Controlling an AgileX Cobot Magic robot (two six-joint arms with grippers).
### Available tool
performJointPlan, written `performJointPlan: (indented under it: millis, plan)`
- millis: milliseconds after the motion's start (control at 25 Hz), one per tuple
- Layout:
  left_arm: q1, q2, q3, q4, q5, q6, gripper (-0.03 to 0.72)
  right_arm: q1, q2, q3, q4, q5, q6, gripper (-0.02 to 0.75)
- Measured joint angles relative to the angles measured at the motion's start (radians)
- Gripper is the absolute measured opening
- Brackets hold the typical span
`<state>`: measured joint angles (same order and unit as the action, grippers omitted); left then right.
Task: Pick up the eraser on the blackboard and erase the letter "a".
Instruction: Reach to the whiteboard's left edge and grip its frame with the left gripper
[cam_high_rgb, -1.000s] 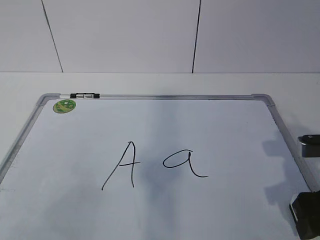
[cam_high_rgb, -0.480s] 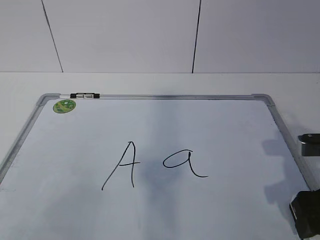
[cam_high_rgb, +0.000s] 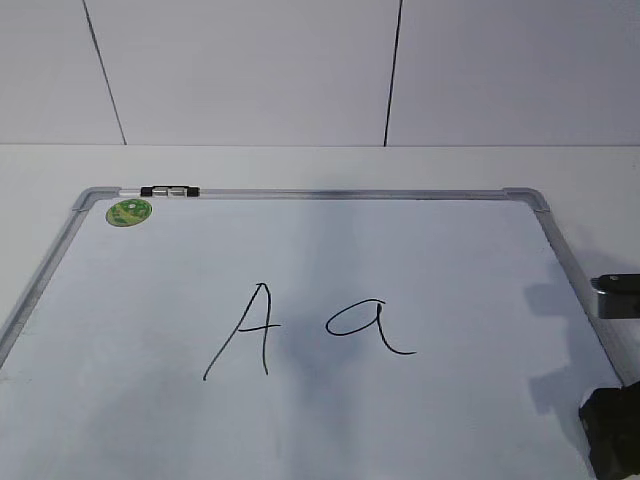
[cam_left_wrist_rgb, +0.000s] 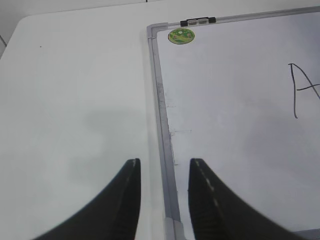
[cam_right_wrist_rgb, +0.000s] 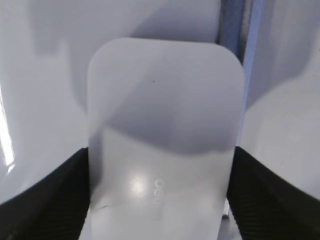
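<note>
The white table (cam_high_rgb: 300, 165) carries the blackboard (cam_high_rgb: 400, 260) lying flat, bare table left of its frame.

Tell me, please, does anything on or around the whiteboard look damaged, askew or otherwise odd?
Nothing serious stands out. The blackboard shows faint dark smudges beside its left frame. Both letters are intact, and the eraser sits squarely between the right gripper fingers.
</note>
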<state>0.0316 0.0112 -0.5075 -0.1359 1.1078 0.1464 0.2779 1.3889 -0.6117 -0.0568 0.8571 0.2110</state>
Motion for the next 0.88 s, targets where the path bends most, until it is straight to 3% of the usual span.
performJointPlan:
  millis: [360,880]
  plan:
    - [0.0,0.0,0.0,0.0,0.0,0.0,0.253,0.0,0.0,0.0,0.0,-0.004,0.0,0.574]
    - [0.0,0.0,0.0,0.0,0.0,0.0,0.253,0.0,0.0,0.0,0.002,-0.004,0.004,0.564]
